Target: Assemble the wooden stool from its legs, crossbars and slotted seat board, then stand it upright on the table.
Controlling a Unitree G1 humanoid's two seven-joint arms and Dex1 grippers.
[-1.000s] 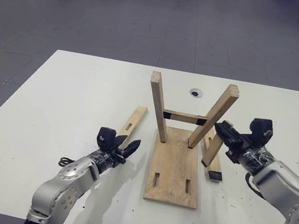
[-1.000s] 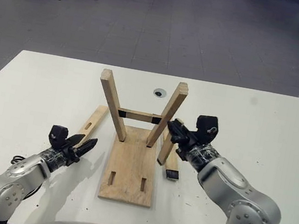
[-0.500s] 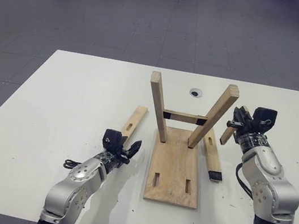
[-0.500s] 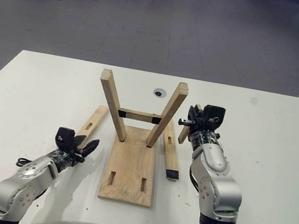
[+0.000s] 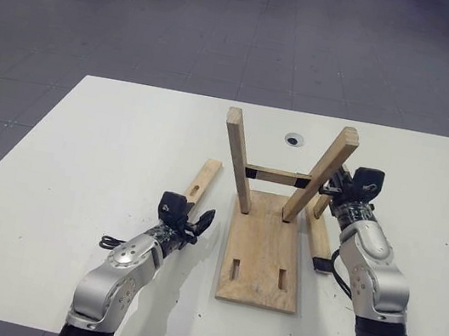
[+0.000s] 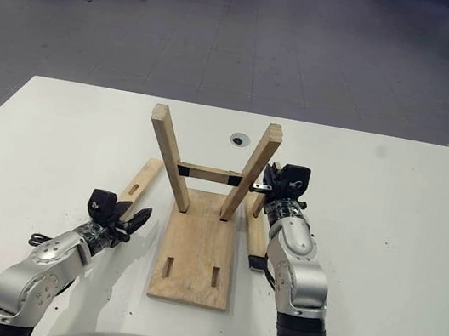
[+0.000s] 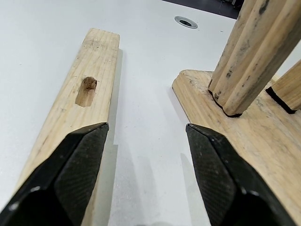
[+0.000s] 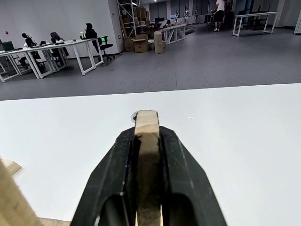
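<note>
Head views, seat board [image 5: 263,256]: flat on the white table [image 5: 100,139], two empty slots [image 5: 235,266] at the near end.
Head views, standing legs [image 5: 238,160]: plugged into the far end, splayed outward, tied together by the fitted crossbar [image 5: 277,177].
Head views, left loose leg [image 5: 201,183]: lying just left of the board, mortise side up.
Head views, right loose leg [image 5: 317,235]: lying along the board's right edge.
Head views, right gripper [image 5: 335,187]: up beside the right standing leg, clamped on a short wooden bar, most likely the second crossbar [image 5: 320,206].
Head views, left gripper [image 5: 194,223]: low over the table by the near end of the left loose leg, partly open, nothing in it.
Left wrist view, fingers [image 7: 75,165]: well apart, one over the loose leg's near end, the other toward the board; mortise [image 7: 86,89] straight ahead, facing up.
Right wrist view, held bar: pinched dead centre between clenched jaws, its end poking past the tips, aimed roughly at the cable hole [image 5: 296,139].
Step in hand (a guess): getting that bar into a loose leg's mortise before the last two legs go into the slots.
Doing it well: better to pin the leg first with the free gripper so it can't skate. Then square the bar's end to the mortise and push along the bar's length, not sideways. Also worth staying clear of the standing leg right next door.
</note>
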